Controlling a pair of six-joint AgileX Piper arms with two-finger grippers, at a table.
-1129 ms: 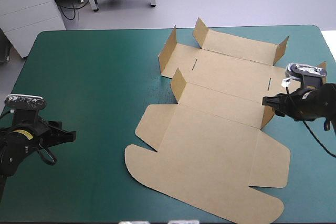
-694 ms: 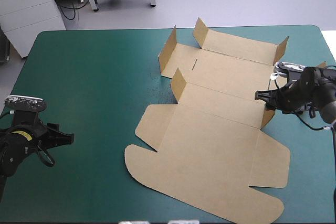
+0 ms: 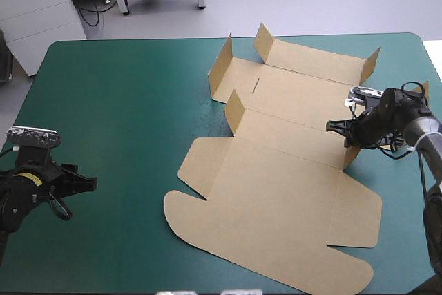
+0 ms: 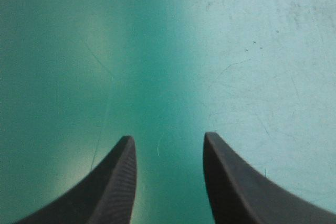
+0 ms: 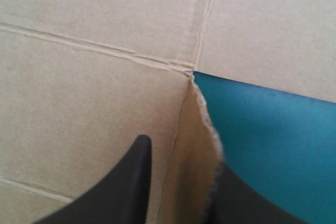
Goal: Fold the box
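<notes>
Right jaws: spread, not pinching. The right gripper [image 5: 181, 156] straddles a raised end flap [image 5: 195, 182] of the box [image 5: 89, 87]. One black finger [image 5: 134, 182] stands over the brown panel on the flap's inner side, and the other is on the outer side, mostly hidden behind the flap's rough cut edge.
Contact: the inner finger stands just clear of the flap. Whether the outer one touches it cannot be told.
Left jaws: spread as well, with nothing between them. The left gripper [image 4: 165, 140] looks down on bare teal-green cover [image 4: 157, 51].
Right arm: reaches in from the table's right edge, low over the board, with the gripper pointing leftward at the right end of the box's middle panel.
Left arm: well above the cover near the table's left edge, toward the near side, well apart from the box.
Box position: right of the table's centre, running from near the far edge almost to the near edge, with most of the sheet lying flat.
Far part: the panel nearest the far edge has short flaps standing upright at both ends, and the next panel has another at its left end.
Middle part: one flap stands up at the left end, and the straddled flap stands at the right end, where the cover shows just beyond it.
Near part: the broad lid panel lies flat on the cover, with rounded tabs at its left and near sides.
</notes>
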